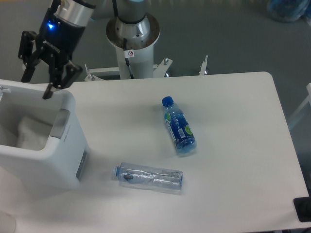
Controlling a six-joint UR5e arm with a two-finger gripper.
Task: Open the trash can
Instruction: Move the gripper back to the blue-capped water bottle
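While large white plastic box-shaped trash can (46,145) sits at table's left edge, partly cut off by frame, its top stands open; white crumpled material visible inside. Grey rectangular latch tab (60,124) on right rim; grey panel (82,164) on side wall. Black two-finger gripper (35,83) poised above can's rear rim, fingers apart, nothing held. Blue-capped labelled plastic bottle (178,126) lies mid-table. Clear empty plastic bottle (149,177) lies nearer can. White table (233,145) supports all.

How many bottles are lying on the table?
2: a blue bottle near the table's middle, and a clear bottle nearer the front edge. More could be hidden inside the trash can.
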